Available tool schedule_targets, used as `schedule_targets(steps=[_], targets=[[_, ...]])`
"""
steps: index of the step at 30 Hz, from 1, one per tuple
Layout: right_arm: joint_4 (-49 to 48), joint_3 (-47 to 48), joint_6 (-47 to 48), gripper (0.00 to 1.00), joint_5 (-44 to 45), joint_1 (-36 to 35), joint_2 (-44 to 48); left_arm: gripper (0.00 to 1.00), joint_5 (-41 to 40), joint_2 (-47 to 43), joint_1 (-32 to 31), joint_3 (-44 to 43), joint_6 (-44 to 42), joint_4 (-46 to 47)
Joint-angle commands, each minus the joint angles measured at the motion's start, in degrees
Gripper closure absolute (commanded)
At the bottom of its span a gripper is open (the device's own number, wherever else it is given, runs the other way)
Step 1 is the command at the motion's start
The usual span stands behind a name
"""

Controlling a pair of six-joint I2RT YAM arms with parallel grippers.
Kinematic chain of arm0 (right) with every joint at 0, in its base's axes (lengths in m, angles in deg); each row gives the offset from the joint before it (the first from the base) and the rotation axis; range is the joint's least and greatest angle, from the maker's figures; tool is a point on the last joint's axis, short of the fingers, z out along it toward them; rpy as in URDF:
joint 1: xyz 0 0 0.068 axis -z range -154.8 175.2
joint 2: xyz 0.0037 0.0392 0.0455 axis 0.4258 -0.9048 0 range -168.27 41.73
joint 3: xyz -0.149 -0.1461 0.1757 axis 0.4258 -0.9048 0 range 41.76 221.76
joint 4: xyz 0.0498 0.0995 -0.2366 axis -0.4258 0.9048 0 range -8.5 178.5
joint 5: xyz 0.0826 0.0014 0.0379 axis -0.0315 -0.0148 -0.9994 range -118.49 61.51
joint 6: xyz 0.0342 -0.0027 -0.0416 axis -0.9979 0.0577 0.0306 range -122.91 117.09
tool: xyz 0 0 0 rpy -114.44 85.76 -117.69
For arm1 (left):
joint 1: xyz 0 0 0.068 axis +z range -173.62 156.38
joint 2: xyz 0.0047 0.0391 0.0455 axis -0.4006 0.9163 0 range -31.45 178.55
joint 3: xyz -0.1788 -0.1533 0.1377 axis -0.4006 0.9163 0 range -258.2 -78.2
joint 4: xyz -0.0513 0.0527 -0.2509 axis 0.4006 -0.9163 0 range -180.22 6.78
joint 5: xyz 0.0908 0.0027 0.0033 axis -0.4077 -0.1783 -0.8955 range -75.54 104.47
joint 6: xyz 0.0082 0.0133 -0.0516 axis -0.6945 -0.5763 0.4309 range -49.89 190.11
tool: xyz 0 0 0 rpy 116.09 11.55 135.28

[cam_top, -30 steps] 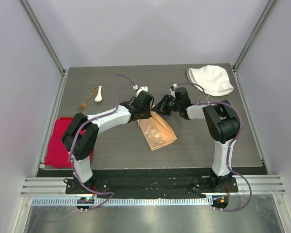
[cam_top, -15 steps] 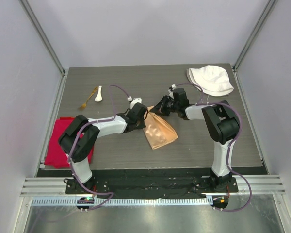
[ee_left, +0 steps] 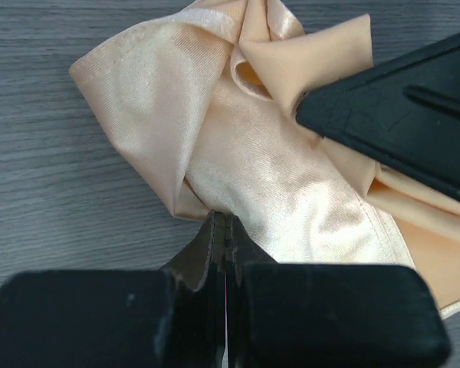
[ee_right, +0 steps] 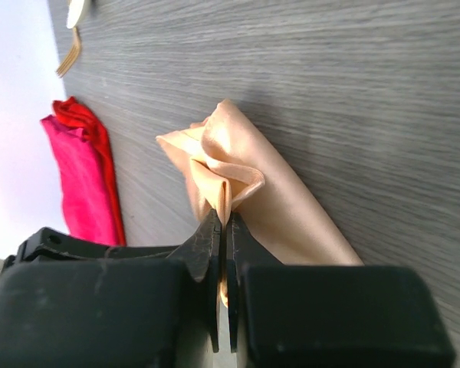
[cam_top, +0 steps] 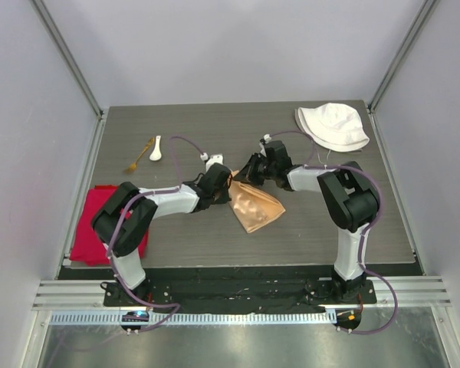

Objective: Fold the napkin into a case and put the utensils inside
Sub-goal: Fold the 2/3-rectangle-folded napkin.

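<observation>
1. Arm bases sat at the near edge of the table (cam_top: 314, 230), and both arms reached inward to its middle.
2. Red cloth (cam_top: 87, 224) lay folded at the near left, beside the left arm's elbow and well apart from the napkin. It also showed in the right wrist view (ee_right: 80, 180).
3. Napkin (cam_top: 254, 208) lay at the table's centre as a loose peach-orange wedge. Its broad end pointed near-right and its bunched end lay far-left between the two grippers. It was crumpled with soft pleats (ee_left: 268, 169), not a tidy rectangle.
4. Left gripper (cam_top: 219, 182) had its jaws pressed flat together on a fold at the napkin's edge. In the left wrist view the cloth came out right at the tips (ee_left: 223, 222).
5. Right gripper (cam_top: 246, 172) was clamped narrow on a raised pleat of the napkin (ee_right: 284, 207), with cloth pinched at the tips (ee_right: 223, 218).
6. Both grippers sat just beside each other at the bunched end. One of the right gripper's fingers (ee_left: 402, 115) lay over the napkin's upper corner in the left wrist view.
7. Fork (cam_top: 138, 159) and spoon (cam_top: 156, 148) lay side by side at the far left, well apart from the napkin. I could not tell whether they touched.
8. White hat (cam_top: 333, 126) sat at the far right corner.
</observation>
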Motion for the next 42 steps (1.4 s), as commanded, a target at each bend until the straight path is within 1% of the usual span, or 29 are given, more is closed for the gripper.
schedule_targets(steps=[1, 3, 4, 7, 11, 13, 18, 27, 36, 42], targets=[[3.89, 4.32, 5.19, 0.94, 1.94, 0.15, 3.9, 1.0, 5.17, -4.32, 0.6, 0.1, 1.14, 0.41], [4.69, 4.86, 5.64, 0.94, 2.12, 0.33, 4.07, 1.0, 6.41, -6.51, 1.57, -1.83, 1.85, -3.01], [4.78, 5.03, 5.73, 0.93, 1.86, 0.59, 3.99, 1.0, 7.11, -6.61, 1.92, -4.28, 2.2, -4.15], [4.87, 5.3, 5.64, 0.93, 1.59, 1.12, 3.9, 1.0, 7.47, -4.51, 3.33, -8.24, 2.12, -7.75], [5.39, 6.26, 5.64, 0.94, 0.72, 1.47, 3.55, 1.0, 7.82, -0.29, 4.56, -12.99, 2.38, -9.35], [5.66, 6.7, 5.73, 0.96, 0.19, 1.56, 3.37, 1.0, 6.6, 1.65, 4.65, -13.7, 2.12, -9.18], [5.66, 7.14, 5.64, 0.99, -0.34, 1.56, 2.93, 1.0, 7.12, 4.64, 5.44, -16.86, 1.68, -8.73], [5.57, 7.58, 5.46, 0.99, -0.87, 2.09, 2.32, 1.0, 5.1, 4.64, 5.44, -15.9, 2.29, -10.23], [5.04, 6.88, 4.94, 0.99, -1.66, 2.0, 2.76, 1.0, 4.05, 9.38, 5.7, -19.59, 0.71, -8.73], [5.48, 6.97, 5.2, 0.99, -1.83, 2.09, 2.67, 1.0, 2.64, 9.39, 5.88, -20.3, -0.17, -9.17]])
